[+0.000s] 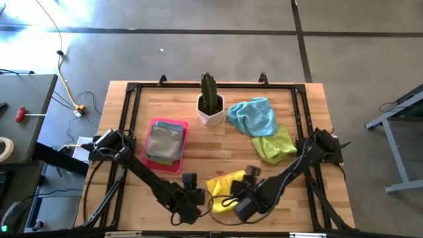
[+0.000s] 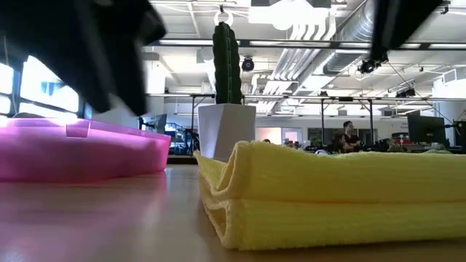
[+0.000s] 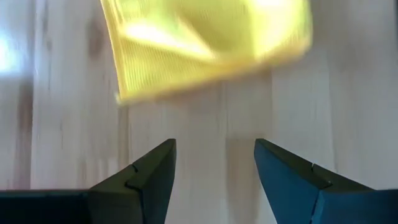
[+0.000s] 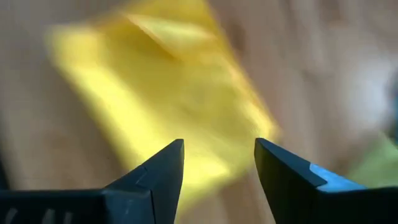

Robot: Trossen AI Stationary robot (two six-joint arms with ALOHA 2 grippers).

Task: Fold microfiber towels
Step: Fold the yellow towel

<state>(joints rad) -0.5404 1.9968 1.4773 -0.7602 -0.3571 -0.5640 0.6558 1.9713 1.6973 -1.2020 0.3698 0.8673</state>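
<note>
The pale wooden table [image 1: 132, 198] carries everything, and the rigid pink rectangular tray [image 1: 153, 125] serves as landmark: it holds a folded grey cloth [image 1: 165, 141], presumably the finished pile. Beside the tray stands a white potted cactus [image 1: 210, 106]. Beyond that, farther from the tray, wait a crumpled light blue towel [image 1: 254, 116] and a lime green towel [image 1: 274, 145]. Nearer the front edge than the tray lies the folded yellow microfiber towel [image 1: 223, 180], layered flat. The left gripper [image 3: 214, 171] hovers just short of it and the right gripper [image 4: 219, 168] over it, fingers apart, holding nothing.

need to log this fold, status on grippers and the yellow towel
Left gripper open, empty, just short of the yellow towel. Right gripper open above it. Towel folded flat on table. Nothing in the way.
</note>
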